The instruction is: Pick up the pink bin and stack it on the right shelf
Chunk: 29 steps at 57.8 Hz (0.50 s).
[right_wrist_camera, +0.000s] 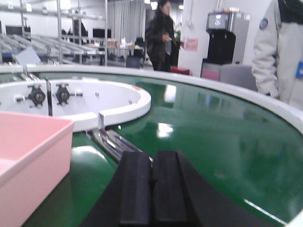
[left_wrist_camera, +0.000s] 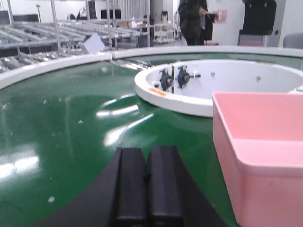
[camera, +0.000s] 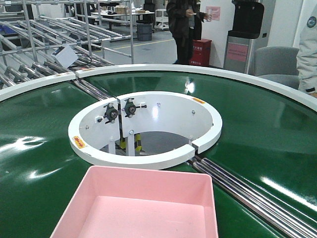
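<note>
The pink bin (camera: 141,203) sits empty on the green belt at the bottom centre of the front view. Its side wall fills the right of the left wrist view (left_wrist_camera: 265,156) and the lower left of the right wrist view (right_wrist_camera: 28,161). My left gripper (left_wrist_camera: 147,153) hangs shut over the belt, left of the bin and apart from it. My right gripper (right_wrist_camera: 152,158) is shut too, right of the bin with a gap between. Neither holds anything. Neither gripper shows in the front view. The right shelf is out of view.
The green round conveyor belt (camera: 262,129) has a white outer rim (camera: 198,70) and a white inner ring (camera: 148,126) around a central opening. Metal rollers (camera: 247,191) cross the belt right of the bin. Roller racks (camera: 44,34) stand behind; people (camera: 185,27) stand at the back.
</note>
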Available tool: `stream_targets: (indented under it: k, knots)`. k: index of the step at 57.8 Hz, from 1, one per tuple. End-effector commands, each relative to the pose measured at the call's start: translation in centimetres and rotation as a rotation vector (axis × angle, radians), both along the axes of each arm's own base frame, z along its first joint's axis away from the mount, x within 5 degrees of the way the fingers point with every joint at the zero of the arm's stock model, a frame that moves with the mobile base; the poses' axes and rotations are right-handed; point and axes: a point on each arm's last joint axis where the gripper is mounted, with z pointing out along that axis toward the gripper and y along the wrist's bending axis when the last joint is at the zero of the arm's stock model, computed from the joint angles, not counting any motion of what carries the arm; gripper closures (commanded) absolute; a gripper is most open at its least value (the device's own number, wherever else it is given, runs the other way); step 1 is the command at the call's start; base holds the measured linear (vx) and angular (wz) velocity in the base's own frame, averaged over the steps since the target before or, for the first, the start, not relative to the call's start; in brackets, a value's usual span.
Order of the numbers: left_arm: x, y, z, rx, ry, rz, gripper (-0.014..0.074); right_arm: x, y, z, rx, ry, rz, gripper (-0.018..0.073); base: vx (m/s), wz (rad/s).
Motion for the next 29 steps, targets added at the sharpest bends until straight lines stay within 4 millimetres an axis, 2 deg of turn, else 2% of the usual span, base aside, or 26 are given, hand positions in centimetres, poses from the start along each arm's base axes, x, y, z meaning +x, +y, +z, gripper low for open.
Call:
stream_targets:
  k: [1, 11, 17, 20, 29]
  knots:
    - [0.2, 0.0, 0.5, -0.001, -0.081, 0.002, 0.0601, -0.2, 0.2, 0.9, -0.015, -0.112, 0.015, 0.0571, 0.0, 0.0]
    - [0.0, 0.0, 1.4, -0.009, -0.171, 0.002, 0.0601, -0.3, 0.2, 1.5, -0.016, -0.162, 0.022, 0.0571, 0.0, 0.0]
    - [-0.5, 0.0, 4.3, -0.004, -0.328, 0.002, 0.0601, -0.9, 0.2, 4.0, 0.051, -0.254, 0.034, 0.0571, 0.0, 0.0]
    - [-1.2, 0.0, 6.8, -0.005, -0.404, 0.002, 0.0601, -1.2, 0.2, 6.0, 0.067, -0.271, 0.031, 0.0571, 0.0, 0.0]
    - [-4.1, 0.1, 16.4, 0.001, -0.64, 0.005, 0.0601, -2.3, 0.0, 14.5, 0.074, -0.319, 0.017, 0.0571, 0.0, 0.0]
